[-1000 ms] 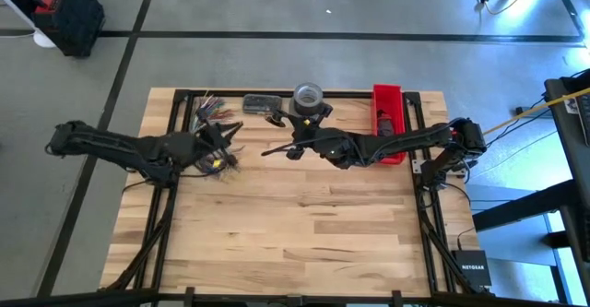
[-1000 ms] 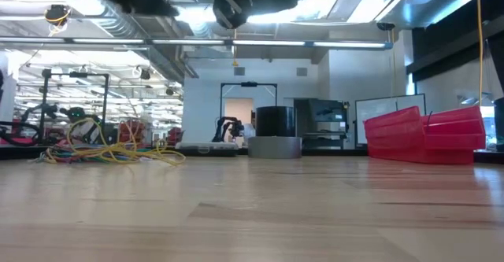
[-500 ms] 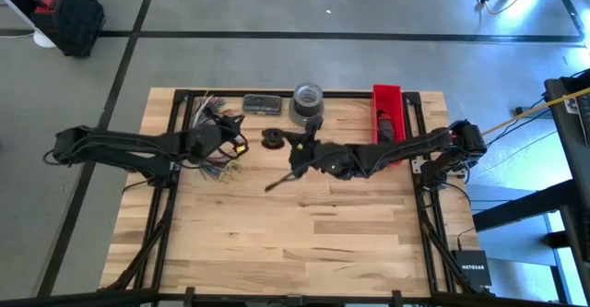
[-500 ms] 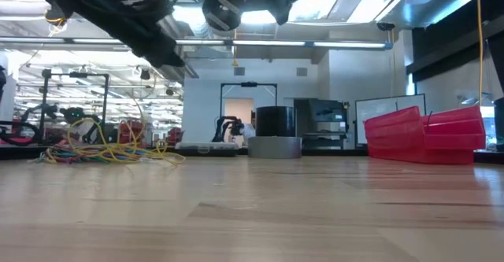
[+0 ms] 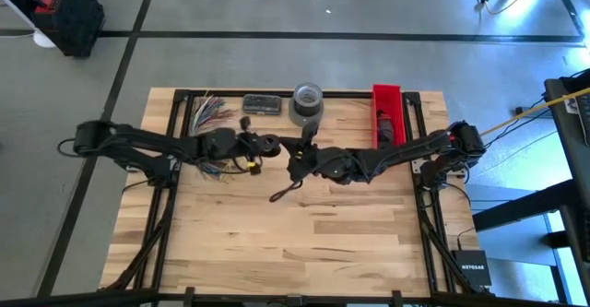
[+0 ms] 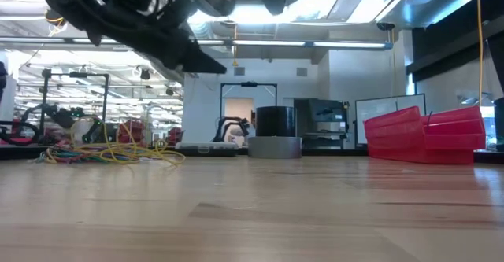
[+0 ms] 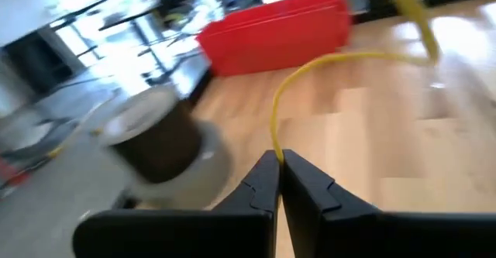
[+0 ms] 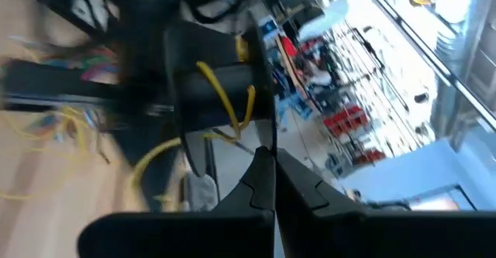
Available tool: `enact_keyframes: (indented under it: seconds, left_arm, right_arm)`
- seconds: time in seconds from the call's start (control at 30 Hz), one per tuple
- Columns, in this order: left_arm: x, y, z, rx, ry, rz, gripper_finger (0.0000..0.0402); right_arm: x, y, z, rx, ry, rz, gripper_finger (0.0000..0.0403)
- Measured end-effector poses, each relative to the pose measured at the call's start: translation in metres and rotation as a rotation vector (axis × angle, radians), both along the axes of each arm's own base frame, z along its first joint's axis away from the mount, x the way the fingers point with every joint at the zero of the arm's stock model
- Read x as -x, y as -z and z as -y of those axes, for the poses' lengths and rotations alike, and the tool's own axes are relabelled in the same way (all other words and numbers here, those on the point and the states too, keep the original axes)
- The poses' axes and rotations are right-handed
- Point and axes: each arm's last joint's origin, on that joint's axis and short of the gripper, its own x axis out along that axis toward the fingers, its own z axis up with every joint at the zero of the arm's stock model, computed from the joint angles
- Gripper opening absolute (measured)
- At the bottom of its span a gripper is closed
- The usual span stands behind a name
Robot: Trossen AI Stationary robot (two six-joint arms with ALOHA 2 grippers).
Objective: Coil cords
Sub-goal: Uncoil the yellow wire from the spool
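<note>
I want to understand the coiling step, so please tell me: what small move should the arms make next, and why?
Probably the left gripper should lift its yellow cord a little farther from the cord pile. Its fingers are shut on that single strand, which arcs free above the table, while the shut right gripper waits nearby, holding a black spool with yellow cord on it. More free length would let the coil begin.

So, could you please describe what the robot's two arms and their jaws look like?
Both the left arm and the right arm are dark, slender and jointed, with black cables running along them. Each ends in two black, flat, tapering jaws with stepped outer edges.
</note>
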Motion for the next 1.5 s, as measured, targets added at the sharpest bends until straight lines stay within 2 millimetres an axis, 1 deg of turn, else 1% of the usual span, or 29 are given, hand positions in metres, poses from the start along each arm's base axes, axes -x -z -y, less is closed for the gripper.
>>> enact_keyframes:
  seconds: [0.13, 0.2, 0.33, 0.5, 0.6, 0.7, 0.83, 0.97, 1.07, 1.17, 1.23, 1.3, 1.4, 1.5]
  left_arm:
    - [-0.010, 0.011, 0.003, -0.001, 0.128, -0.020, 0.0005]
    - [-0.014, 0.009, 0.007, 0.018, 0.198, -0.013, 0.0005]
    - [-0.022, -0.009, 0.023, 0.053, 0.336, 0.063, 0.0005]
    - [-0.019, -0.031, 0.047, 0.018, 0.447, 0.126, 0.0005]
    - [-0.009, -0.046, 0.058, -0.001, 0.478, 0.171, 0.0005]
    - [0.007, -0.062, 0.065, -0.012, 0.466, 0.211, 0.0005]
    - [0.030, -0.080, 0.069, -0.016, 0.449, 0.245, 0.0005]
    - [0.050, -0.090, 0.072, -0.014, 0.463, 0.260, 0.0005]
    - [0.064, -0.093, 0.071, -0.023, 0.397, 0.236, 0.0005]
    - [0.078, -0.088, 0.062, -0.063, 0.189, 0.131, 0.0005]
    - [0.087, -0.079, 0.054, -0.088, 0.028, 0.022, 0.0005]
    - [0.094, -0.070, 0.048, -0.082, -0.080, -0.066, 0.0005]
    - [0.098, -0.060, 0.043, -0.016, -0.144, -0.119, 0.0005]
    - [0.095, -0.053, 0.039, 0.003, -0.180, -0.123, 0.0011]
  right_arm:
    - [0.000, 0.001, 0.007, 0.006, 0.060, -0.001, 0.0001]
    - [0.000, 0.001, 0.009, 0.004, 0.100, -0.001, 0.0001]
    - [0.001, 0.006, 0.018, -0.008, 0.155, -0.030, 0.0001]
    - [0.002, 0.008, 0.025, -0.018, 0.185, -0.048, 0.0001]
    - [0.003, 0.011, 0.028, -0.019, 0.202, -0.075, 0.0001]
    - [0.003, 0.013, 0.028, -0.032, 0.207, -0.084, 0.0001]
    - [0.003, 0.014, 0.028, -0.032, 0.215, -0.085, 0.0001]
    - [0.003, 0.014, 0.031, -0.032, 0.221, -0.085, 0.0001]
    - [0.003, 0.014, 0.031, -0.039, 0.225, -0.080, 0.0001]
    - [0.004, 0.014, 0.030, -0.038, 0.224, -0.086, 0.0001]
    - [0.004, 0.014, 0.030, -0.038, 0.224, -0.087, 0.0001]
    - [0.004, 0.016, 0.030, -0.042, 0.227, -0.102, 0.0001]
    - [0.007, 0.023, 0.030, -0.051, 0.229, -0.169, 0.0001]
    - [0.010, 0.038, 0.031, -0.037, 0.235, -0.277, 0.0001]
